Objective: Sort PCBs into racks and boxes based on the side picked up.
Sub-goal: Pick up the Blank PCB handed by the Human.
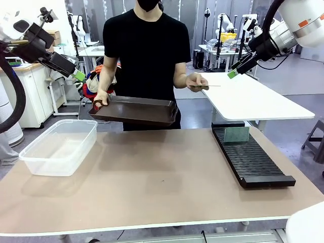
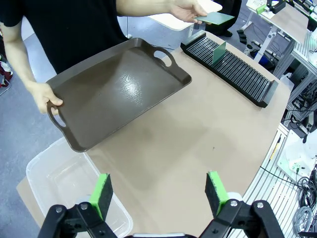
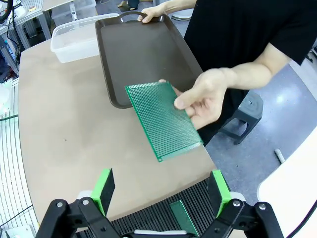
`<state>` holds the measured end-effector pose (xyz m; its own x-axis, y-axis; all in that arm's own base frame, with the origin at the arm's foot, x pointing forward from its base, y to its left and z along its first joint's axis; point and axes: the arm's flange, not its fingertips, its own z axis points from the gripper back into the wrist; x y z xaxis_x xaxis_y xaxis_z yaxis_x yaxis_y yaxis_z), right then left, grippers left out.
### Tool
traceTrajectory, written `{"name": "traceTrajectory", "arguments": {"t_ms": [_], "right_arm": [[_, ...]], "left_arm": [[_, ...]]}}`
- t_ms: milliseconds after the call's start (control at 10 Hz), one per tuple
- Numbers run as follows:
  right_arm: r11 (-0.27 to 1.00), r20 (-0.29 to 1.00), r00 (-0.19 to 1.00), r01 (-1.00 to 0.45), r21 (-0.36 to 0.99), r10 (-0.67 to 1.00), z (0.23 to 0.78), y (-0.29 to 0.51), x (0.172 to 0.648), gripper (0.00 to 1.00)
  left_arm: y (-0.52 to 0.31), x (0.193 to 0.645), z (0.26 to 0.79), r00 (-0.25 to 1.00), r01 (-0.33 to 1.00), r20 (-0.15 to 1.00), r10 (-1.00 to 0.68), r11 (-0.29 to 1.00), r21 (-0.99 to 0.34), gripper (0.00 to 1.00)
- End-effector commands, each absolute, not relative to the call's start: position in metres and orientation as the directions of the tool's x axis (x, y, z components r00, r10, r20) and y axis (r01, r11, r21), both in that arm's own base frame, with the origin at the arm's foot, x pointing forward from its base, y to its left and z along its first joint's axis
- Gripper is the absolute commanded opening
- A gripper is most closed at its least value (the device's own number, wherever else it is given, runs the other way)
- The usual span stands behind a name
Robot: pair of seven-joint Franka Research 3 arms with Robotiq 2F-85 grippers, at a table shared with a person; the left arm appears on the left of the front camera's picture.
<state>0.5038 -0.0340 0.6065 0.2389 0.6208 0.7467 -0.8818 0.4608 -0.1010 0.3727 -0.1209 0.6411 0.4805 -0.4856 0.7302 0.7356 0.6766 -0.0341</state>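
A person's hand [image 3: 208, 96] holds out a green PCB [image 3: 162, 119] flat, just above and ahead of my open right gripper [image 3: 161, 191]; in the front view that PCB [image 1: 202, 86] is edge-on, left of the raised right gripper [image 1: 234, 72]. Another PCB [image 1: 236, 134] stands upright in the far end of the black rack [image 1: 250, 157]. The clear box [image 1: 61, 147] sits at the table's left. My left gripper [image 2: 158, 193] is open and holds nothing, hovering high over the box [image 2: 64, 183]. It shows at the upper left in the front view [image 1: 77, 76].
The person's other hand holds a dark brown tray [image 1: 134, 110] with nothing on it, tilted above the table's far edge. A white side table [image 1: 258, 98] stands behind the rack. Bare tabletop stretches between box and rack.
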Motion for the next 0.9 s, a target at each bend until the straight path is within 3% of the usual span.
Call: {"name": "traceTrajectory", "arguments": {"t_ms": [0, 800], "right_arm": [[0.461, 0.742, 0.241, -0.882, -0.102, 0.626, 0.6050, -0.0317, 0.5050, 1.00], [0.461, 0.742, 0.241, -0.882, -0.102, 0.626, 0.6050, -0.0317, 0.5050, 1.00]], "left_arm": [[-0.1193, 0.3719, 0.6395, 0.483, 0.740, 0.729, -0.485, 0.672, -0.044, 1.00], [-0.1193, 0.3719, 0.6395, 0.483, 0.740, 0.729, -0.485, 0.672, -0.044, 1.00]]}}
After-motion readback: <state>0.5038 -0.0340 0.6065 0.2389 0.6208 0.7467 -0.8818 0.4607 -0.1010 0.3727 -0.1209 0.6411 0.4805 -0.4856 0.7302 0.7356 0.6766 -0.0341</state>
